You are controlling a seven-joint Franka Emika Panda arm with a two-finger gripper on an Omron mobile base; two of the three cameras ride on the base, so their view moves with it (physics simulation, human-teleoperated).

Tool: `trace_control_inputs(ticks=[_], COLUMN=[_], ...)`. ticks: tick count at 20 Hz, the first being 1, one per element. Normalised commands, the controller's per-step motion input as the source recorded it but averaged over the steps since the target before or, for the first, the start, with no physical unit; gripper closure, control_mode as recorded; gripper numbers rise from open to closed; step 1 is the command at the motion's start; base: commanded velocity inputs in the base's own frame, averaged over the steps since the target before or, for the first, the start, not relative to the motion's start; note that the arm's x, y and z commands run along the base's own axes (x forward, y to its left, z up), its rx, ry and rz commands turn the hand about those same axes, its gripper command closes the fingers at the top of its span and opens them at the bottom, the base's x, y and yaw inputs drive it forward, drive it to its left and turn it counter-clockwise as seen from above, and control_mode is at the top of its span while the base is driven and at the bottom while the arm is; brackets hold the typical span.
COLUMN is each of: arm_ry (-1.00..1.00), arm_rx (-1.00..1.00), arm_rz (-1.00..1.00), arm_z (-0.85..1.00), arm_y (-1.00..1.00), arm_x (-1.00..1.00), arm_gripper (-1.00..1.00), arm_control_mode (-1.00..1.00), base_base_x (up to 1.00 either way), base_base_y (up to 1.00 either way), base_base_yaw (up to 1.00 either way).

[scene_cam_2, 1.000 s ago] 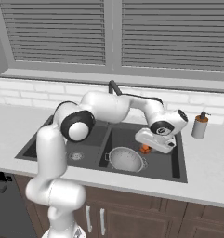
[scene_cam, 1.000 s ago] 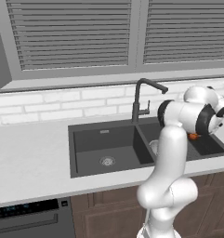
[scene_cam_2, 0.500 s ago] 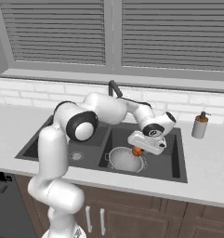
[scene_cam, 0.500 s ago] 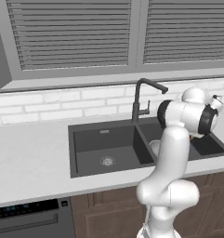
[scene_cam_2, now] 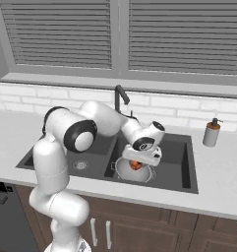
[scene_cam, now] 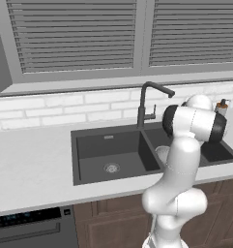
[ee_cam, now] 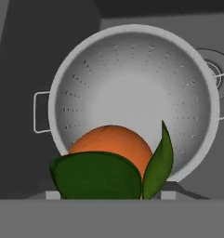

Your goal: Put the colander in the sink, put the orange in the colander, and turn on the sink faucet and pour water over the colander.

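My gripper (scene_cam_2: 136,164) is shut on the orange (scene_cam_2: 135,165), a small round fruit with green leaves. It hangs just above the silver colander (scene_cam_2: 121,170), which sits in the right basin of the dark double sink (scene_cam_2: 175,162). In the hand view the orange (ee_cam: 111,143) is between my fingertips, over the near side of the colander (ee_cam: 132,88), whose bowl is otherwise bare. The dark faucet (scene_cam_2: 121,97) stands behind the sink's divider, with no water running. In the left base view the faucet (scene_cam: 146,99) and the left basin (scene_cam: 103,150) are plain, and my arm hides most of the colander (scene_cam: 161,152).
A pale soap dispenser (scene_cam_2: 211,133) stands on the counter right of the sink. A round drain (ee_cam: 214,70) lies beside the colander. White brick wall and shuttered windows rise behind the counter. A dishwasher front (scene_cam: 26,225) sits under the counter at the left.
My gripper has carried the orange leftward and down, from over the right part of the basin to just above the colander. The grip has not changed.
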Motion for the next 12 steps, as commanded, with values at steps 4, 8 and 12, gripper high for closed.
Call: trace_control_inputs(ticks=[4, 8, 12], arm_ry=[-0.14, -0.17, -0.13], arm_rx=[-0.19, -0.15, -0.14], arm_rz=[0.00, 0.00, 0.00], arm_z=[-0.39, -0.24, -0.40], arm_y=[-0.03, -0.15, -0.05], arm_x=[0.21, 0.32, 0.34], arm_gripper=[1.00, 1.00, 1.00], arm_control_mode=[-1.00, -1.00, -1.00], base_base_x=[0.00, 0.00, 0.00], base_base_y=[0.00, 0.00, 0.00], base_base_yaw=[0.00, 0.00, 0.00])
